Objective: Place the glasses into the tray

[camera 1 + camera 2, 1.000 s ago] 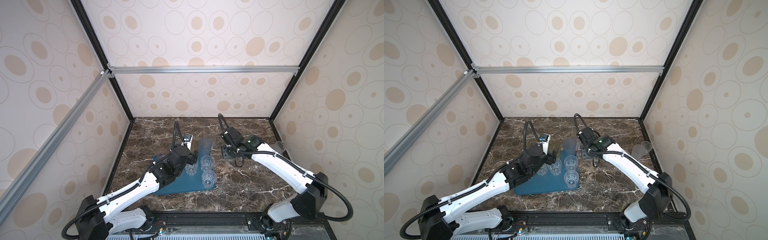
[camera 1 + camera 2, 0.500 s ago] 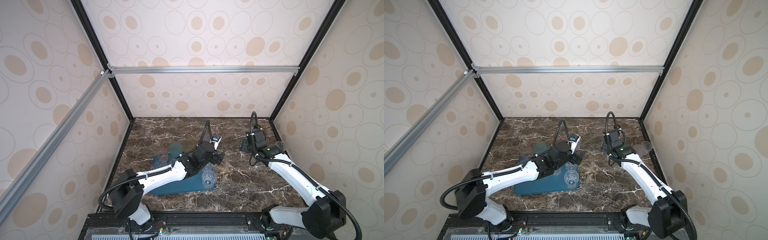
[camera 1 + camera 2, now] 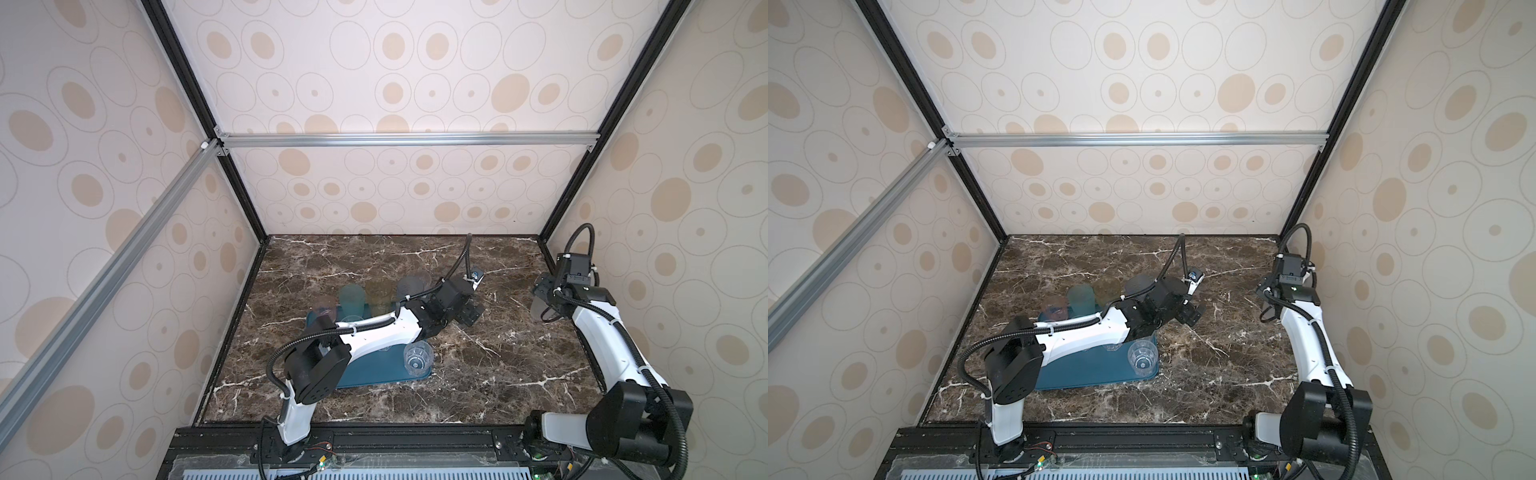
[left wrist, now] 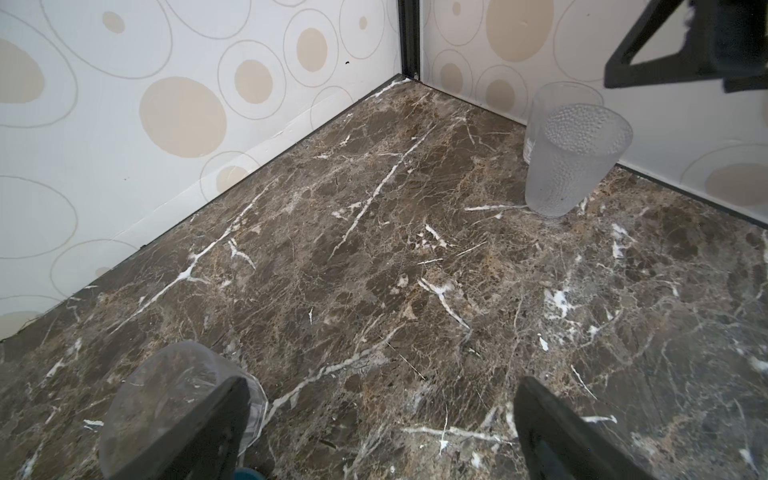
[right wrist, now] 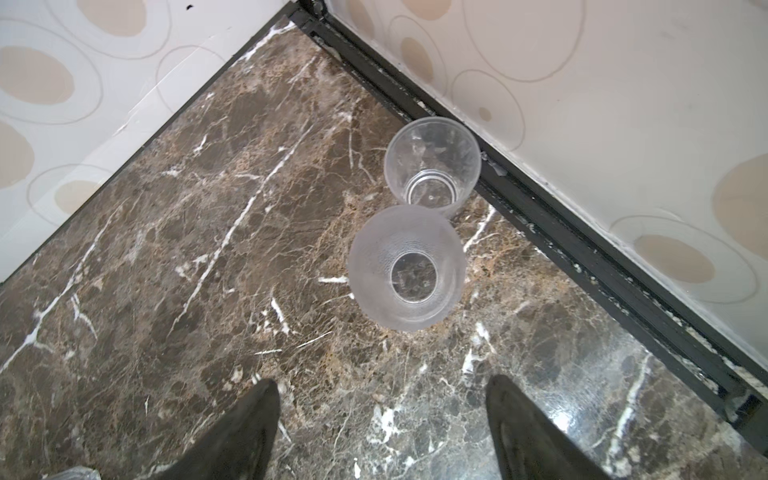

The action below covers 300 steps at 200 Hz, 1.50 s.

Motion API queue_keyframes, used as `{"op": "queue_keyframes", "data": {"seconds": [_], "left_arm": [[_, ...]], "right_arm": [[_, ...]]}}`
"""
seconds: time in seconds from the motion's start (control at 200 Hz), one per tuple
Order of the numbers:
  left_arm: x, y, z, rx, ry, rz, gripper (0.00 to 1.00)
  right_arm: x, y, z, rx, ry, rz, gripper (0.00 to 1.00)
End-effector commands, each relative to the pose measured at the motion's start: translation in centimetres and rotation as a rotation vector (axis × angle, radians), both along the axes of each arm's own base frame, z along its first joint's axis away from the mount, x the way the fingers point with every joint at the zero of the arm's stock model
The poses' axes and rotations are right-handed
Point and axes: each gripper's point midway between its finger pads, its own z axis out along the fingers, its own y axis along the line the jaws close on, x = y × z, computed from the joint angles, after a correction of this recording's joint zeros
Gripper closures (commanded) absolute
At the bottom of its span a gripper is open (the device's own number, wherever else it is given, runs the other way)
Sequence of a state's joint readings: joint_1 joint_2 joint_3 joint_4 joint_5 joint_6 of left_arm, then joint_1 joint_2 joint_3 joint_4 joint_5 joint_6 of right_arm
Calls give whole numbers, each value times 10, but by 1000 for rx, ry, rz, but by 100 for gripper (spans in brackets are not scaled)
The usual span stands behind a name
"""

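Observation:
The teal tray (image 3: 374, 376) (image 3: 1088, 374) lies left of the middle in both top views. A short clear glass (image 3: 417, 359) (image 3: 1142, 355) stands at its right edge, and pink (image 3: 324, 316), teal-green (image 3: 351, 299), yellow (image 3: 378, 295) and grey-blue (image 3: 409, 286) glasses line its far side. My left gripper (image 3: 469, 316) (image 4: 382, 415) hangs open over bare marble just right of the tray, with a greyish glass (image 4: 166, 395) outside one finger. My right gripper (image 3: 544, 291) (image 5: 382, 415) is open short of a frosted glass (image 5: 407, 266) and a clear glass (image 5: 432, 162) standing by the right wall.
The left arm (image 3: 374, 336) lies across the tray and hides part of it. The two glasses by the wall touch each other, close to the black frame rail (image 5: 582, 249). The dark marble table (image 3: 478, 374) meets papered walls on three sides.
The left gripper has swung from over the tray to the marble on its right. The right gripper has moved from the tray's far edge to the right wall. Both have opened wider.

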State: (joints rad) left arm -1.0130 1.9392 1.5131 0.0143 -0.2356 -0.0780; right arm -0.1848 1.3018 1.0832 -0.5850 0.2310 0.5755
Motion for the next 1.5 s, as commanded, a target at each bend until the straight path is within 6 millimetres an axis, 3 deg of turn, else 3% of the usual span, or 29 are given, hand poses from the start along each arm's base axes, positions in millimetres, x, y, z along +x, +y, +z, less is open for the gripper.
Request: {"op": "queue_keyframes", "data": {"seconds": [0.0, 0.14, 0.315, 0.545, 0.745, 1.015, 1.17, 1.3, 1.38, 1.495], "left_arm": [[7, 1, 22, 36, -61, 12, 1], [5, -10, 20, 12, -29, -45, 1], [3, -20, 17, -18, -11, -75, 2], [5, -19, 10, 8, -32, -83, 2], [9, -13, 4, 54, -53, -67, 1], [12, -8, 3, 63, -52, -49, 1], [18, -6, 10, 33, -32, -20, 3], [25, 2, 20, 12, -26, 22, 4], [31, 11, 28, -7, -22, 50, 5], [38, 29, 42, -31, -22, 104, 6]], "right_arm": [[-8, -5, 3, 26, 31, -9, 19], [-16, -19, 6, 44, 37, -42, 20], [-18, -21, -1, 96, 53, -46, 21], [-11, -22, -6, 110, 91, -23, 26], [-1, -12, -14, 176, 120, 21, 33], [5, 0, -21, 230, 131, 77, 35], [13, 16, -13, 220, 150, 146, 37], [23, 36, 5, 138, 156, 216, 38], [32, 62, 14, 111, 158, 287, 38], [49, 114, 14, 138, 158, 407, 38]]}}
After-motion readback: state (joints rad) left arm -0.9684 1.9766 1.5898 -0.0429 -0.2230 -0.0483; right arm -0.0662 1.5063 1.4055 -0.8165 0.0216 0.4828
